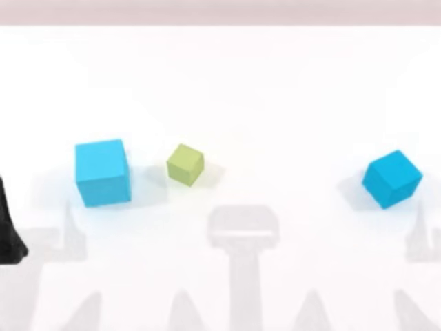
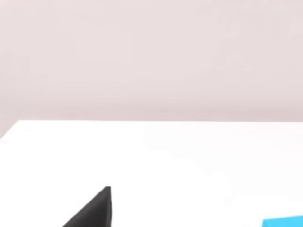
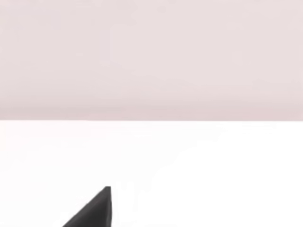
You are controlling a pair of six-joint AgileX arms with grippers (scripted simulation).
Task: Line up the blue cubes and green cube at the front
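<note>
The larger blue cube (image 1: 103, 172) sits at the table's left, and a corner of it (image 2: 284, 222) shows in the left wrist view. Just to its right, apart from it, lies the small green cube (image 1: 185, 165), turned a little. The smaller blue cube (image 1: 392, 178) rests far to the right, also turned. My left gripper (image 1: 8, 231) is a dark shape at the left edge, in front of and left of the larger blue cube, touching nothing. My right gripper (image 3: 94, 210) shows only as a dark tip over bare white table in its wrist view; it is out of the top view.
Grey shadows of the arms (image 1: 242, 231) fall across the front of the white table (image 1: 275, 103). The table's back edge (image 1: 220, 26) meets a pale pink wall.
</note>
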